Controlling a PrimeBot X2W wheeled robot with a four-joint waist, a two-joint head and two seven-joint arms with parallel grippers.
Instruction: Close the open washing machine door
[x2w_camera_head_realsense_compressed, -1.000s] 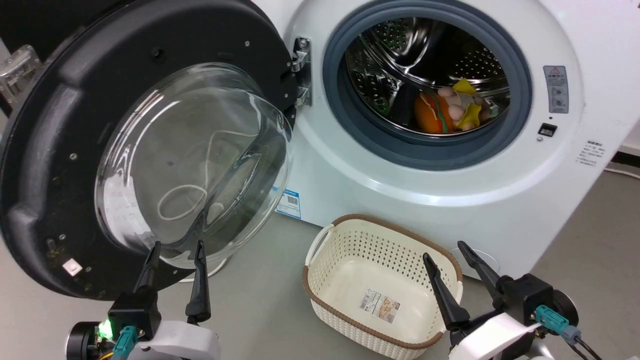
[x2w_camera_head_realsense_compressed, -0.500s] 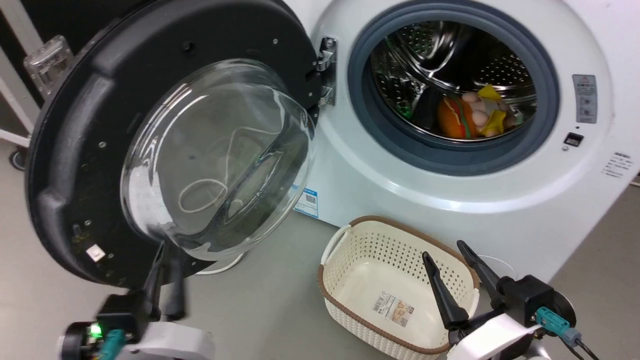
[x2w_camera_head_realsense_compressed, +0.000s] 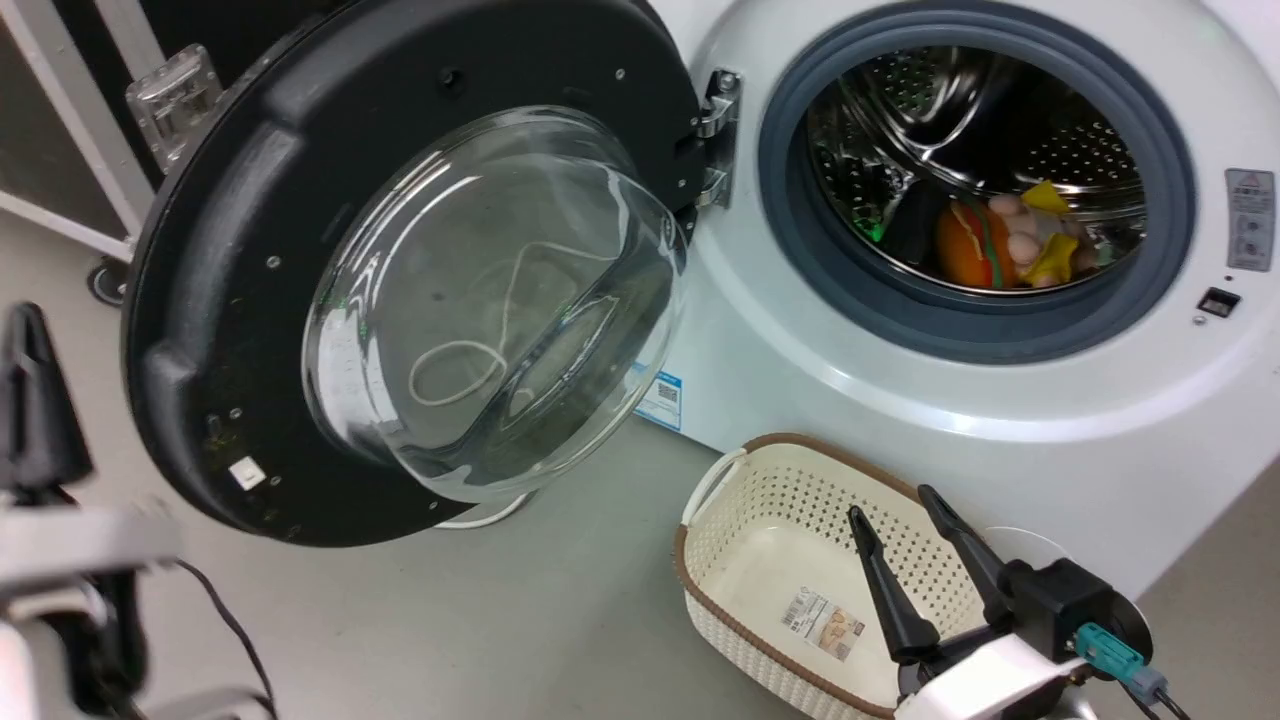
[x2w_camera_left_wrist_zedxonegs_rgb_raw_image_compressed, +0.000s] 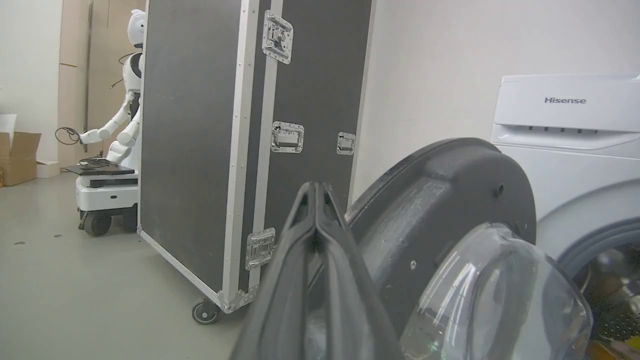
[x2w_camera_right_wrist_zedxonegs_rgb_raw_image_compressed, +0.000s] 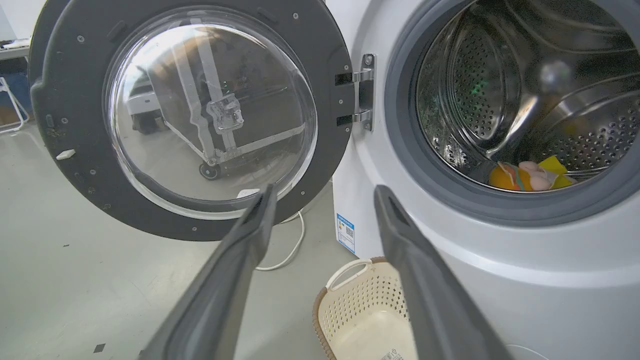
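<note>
The washing machine door stands wide open on its left hinge, a black ring around a bulging glass bowl. The white washing machine shows its grey gasket and steel drum. My left gripper is a blurred dark shape at the far left edge, left of the door and apart from it. In the left wrist view its fingers are pressed together, shut on nothing, with the door just to their right. My right gripper is open over the basket, its fingers pointing between the door and the drum.
A cream perforated basket sits on the floor before the machine. Colourful toys lie in the drum. A black wheeled flight case stands behind the door, another white robot beyond it. A white cable lies under the door.
The head camera has turned left, shifting the whole scene right. My left gripper left the door's lower rim, swung out to the far left, and its fingers came together. The right gripper stayed.
</note>
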